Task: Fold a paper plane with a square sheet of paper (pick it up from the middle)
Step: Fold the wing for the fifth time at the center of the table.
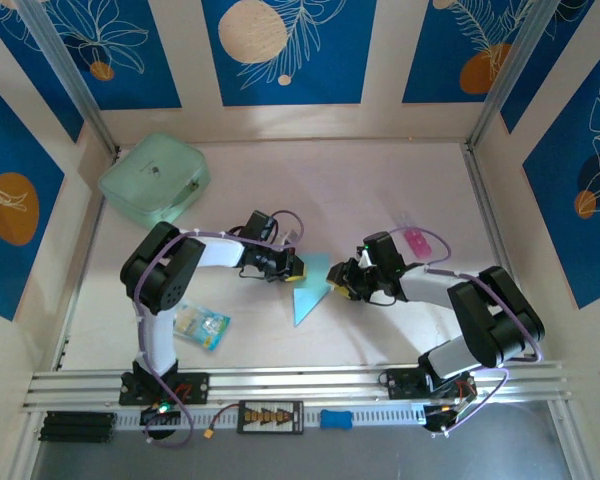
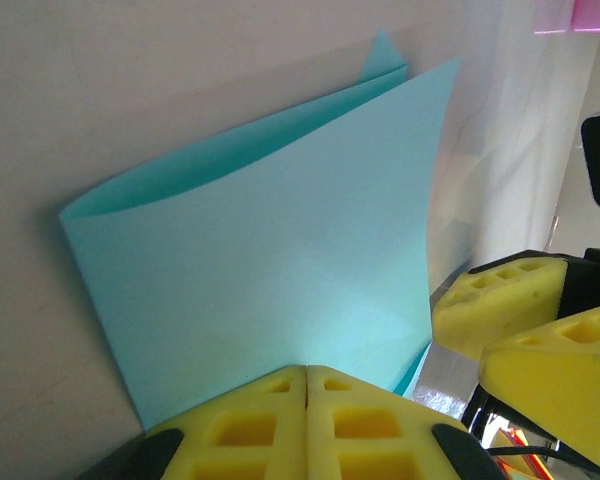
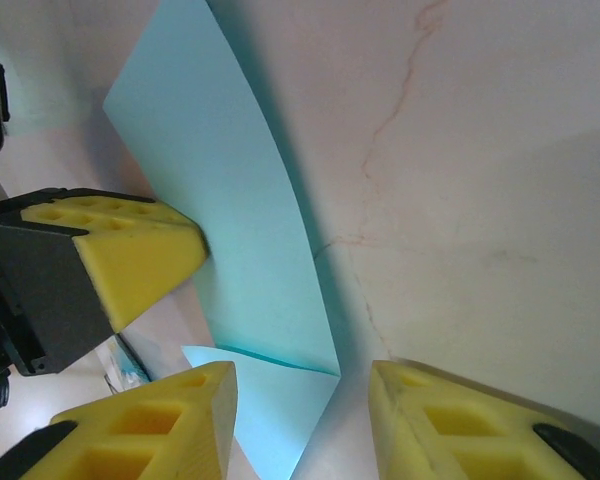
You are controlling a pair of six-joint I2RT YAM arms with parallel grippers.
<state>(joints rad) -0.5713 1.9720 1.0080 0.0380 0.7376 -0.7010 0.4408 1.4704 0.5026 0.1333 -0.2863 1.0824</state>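
Overhead, the folded light-blue paper sheet [image 1: 310,290] lies on the pale tabletop [image 1: 380,190], with the left gripper [image 1: 292,268] at its 11 o'clock and the right gripper [image 1: 340,282] at its 3 o'clock. Left wrist: the yellow pads [image 2: 250,425] are clenched on the sheet's near edge. Right wrist: the jaws are released, straddling its corner.

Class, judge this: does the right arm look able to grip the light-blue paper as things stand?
Probably yes. The right claw stands open with a corner of the light-blue paper between its fingers. The left claw, shut on another edge, sits close but leaves that corner free.
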